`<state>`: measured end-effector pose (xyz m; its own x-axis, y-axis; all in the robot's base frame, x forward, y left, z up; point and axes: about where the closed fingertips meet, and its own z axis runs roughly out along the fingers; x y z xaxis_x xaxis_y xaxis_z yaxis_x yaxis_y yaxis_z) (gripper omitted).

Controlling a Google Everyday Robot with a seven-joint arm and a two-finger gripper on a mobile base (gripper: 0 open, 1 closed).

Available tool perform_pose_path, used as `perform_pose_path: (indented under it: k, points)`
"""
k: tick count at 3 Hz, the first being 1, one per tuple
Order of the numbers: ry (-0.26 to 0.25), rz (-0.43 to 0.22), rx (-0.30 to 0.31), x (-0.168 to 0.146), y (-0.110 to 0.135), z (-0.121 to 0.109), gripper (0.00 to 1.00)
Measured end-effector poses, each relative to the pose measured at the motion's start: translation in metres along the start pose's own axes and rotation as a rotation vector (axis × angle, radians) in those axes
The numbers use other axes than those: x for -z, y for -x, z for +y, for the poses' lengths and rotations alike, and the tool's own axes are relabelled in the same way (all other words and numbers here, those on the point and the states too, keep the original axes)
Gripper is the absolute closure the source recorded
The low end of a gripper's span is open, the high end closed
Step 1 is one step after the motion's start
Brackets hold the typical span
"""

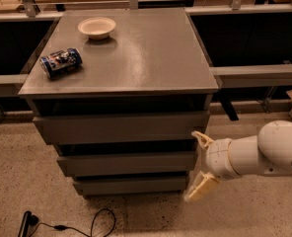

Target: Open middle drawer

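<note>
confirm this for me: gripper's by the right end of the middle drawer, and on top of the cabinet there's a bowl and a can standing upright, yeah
Not quite. The can lies on its side, not upright, as the camera view shows. The rest holds: the gripper is by the right end of the middle drawer, and the bowl sits with the can on top of the cabinet.
</note>
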<state>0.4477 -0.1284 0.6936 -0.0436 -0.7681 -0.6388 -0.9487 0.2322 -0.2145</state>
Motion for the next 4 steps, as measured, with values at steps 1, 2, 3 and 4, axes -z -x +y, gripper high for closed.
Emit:
perform_pose_path:
  k: [1, 2, 3, 4]
  points:
    - [-0.085, -0.009, 0.015, -0.004, 0.0, -0.021, 0.0]
    - [-0.044, 0.032, -0.013, -0.024, -0.016, -0.017, 0.0]
    - [0.0, 0.091, -0.015, -0.075, -0.054, -0.012, 0.0]
    - [0.031, 0.089, 0.002, -0.12, -0.088, -0.007, 0.0]
